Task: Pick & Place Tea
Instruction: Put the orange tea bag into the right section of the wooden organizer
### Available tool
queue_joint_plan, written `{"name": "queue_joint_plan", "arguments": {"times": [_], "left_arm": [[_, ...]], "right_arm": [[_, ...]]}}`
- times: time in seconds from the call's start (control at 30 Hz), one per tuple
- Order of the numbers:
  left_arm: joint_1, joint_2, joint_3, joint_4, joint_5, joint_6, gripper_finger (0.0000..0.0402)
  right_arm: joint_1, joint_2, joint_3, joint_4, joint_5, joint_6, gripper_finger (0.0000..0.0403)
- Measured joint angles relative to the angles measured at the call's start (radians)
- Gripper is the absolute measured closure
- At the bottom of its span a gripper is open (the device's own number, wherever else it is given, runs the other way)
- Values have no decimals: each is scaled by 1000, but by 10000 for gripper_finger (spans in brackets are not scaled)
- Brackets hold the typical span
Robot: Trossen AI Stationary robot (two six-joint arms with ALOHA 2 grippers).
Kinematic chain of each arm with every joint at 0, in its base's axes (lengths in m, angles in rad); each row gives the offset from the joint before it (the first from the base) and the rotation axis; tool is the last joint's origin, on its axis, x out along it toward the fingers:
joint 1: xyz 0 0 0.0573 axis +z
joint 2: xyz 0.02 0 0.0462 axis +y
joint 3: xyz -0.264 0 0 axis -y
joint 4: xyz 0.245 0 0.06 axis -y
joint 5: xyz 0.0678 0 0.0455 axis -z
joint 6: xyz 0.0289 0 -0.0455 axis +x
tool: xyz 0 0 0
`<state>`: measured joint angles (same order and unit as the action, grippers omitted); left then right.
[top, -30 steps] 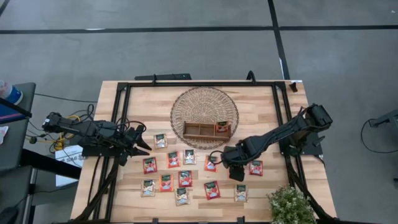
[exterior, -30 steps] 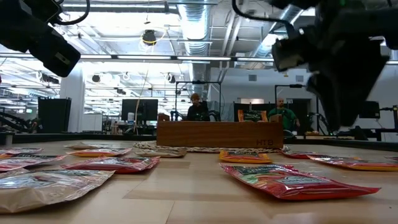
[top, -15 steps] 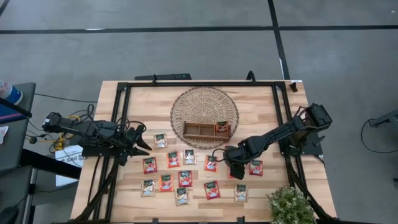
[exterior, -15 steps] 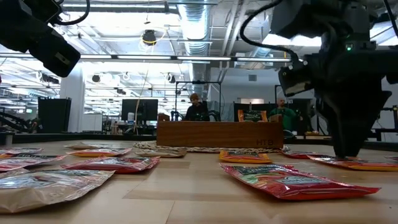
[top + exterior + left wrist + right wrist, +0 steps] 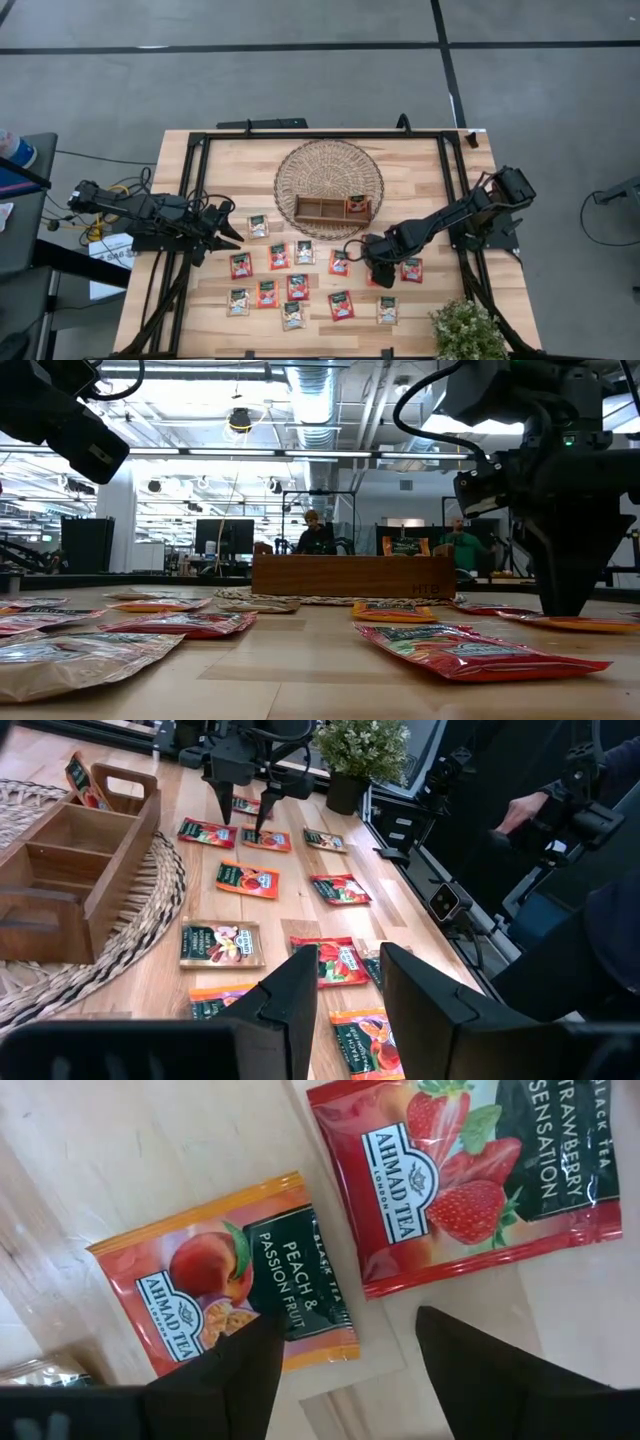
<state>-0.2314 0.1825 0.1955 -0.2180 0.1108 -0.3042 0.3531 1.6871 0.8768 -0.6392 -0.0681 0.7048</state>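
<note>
Lowered since a second ago, the right gripper (image 5: 381,279) now stands tip-down with its fingers parted and empty, straddling the edge of a peach sachet (image 5: 232,1293); a strawberry sachet (image 5: 462,1173) lies just beside it. Off to the side, the left gripper (image 5: 232,235) hovers half-open, holding nothing.

Grey floor (image 5: 300,80) crossed by dark lines; ceiling pipes (image 5: 300,400) overhead.
</note>
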Motion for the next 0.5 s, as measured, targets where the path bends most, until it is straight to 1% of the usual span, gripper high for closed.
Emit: {"name": "queue_joint_plan", "arguments": {"times": [0.1, 0.37, 0.5], "left_arm": [[0, 0, 0, 0, 0, 0, 298], [0, 0, 0, 0, 0, 0, 298], [0, 0, 0, 0, 1, 0, 298]], "right_arm": [[4, 0, -1, -10, -2, 2, 199], [4, 1, -2, -41, -23, 17, 272], [4, 1, -3, -47, -30, 24, 299]]}}
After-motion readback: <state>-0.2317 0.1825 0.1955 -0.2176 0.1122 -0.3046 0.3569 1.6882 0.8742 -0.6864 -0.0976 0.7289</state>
